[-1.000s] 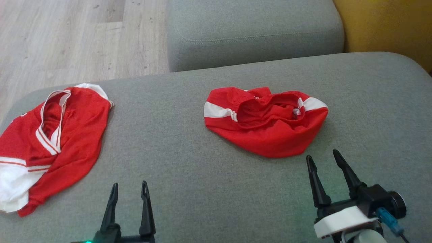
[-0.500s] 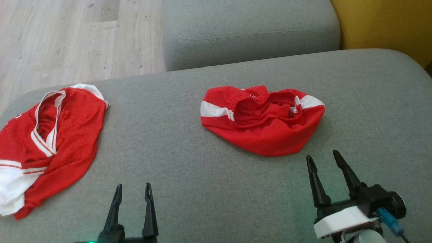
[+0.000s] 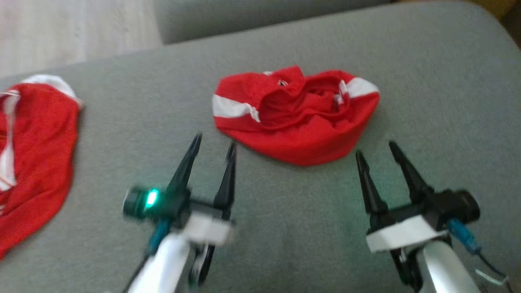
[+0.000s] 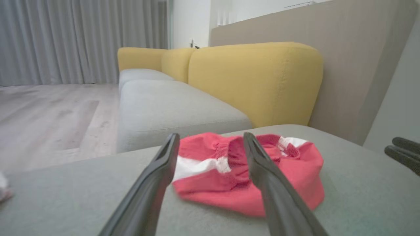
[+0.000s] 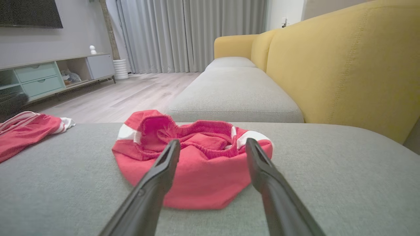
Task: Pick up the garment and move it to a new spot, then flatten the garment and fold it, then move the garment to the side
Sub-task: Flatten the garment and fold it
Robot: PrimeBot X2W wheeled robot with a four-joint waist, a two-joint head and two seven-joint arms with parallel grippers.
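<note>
Now, from the head view, the crumpled red garment (image 3: pixel 295 112) lies bunched on the grey sofa cushion (image 3: pixel 427 81), its white side stripes and gathered waistband turned upward. The left claw (image 3: pixel 215 141) and right claw (image 3: pixel 377 147) sit just short of its near edge, 1 at each end, both spread and empty, likely placed so each can take a side of the bundle. A second red-and-white garment (image 3: pixel 36 150) lies well apart at the left.

From the left wrist view, the left claw (image 4: pixel 210 139) frames the garment (image 4: pixel 295 183) between its 2 tapered dark fingers; the cloth looks thin and mesh-like, heaped in soft folds. A yellow backrest (image 4: pixel 259 78) rises behind.

From the right wrist view, the right claw (image 5: pixel 212 146) points straight at the garment (image 5: pixel 197 183), the elastic waistband puckered into a ruffled ring. The cushion's weave looks coarse and matte, probably firm enough to flatten cloth on.
</note>
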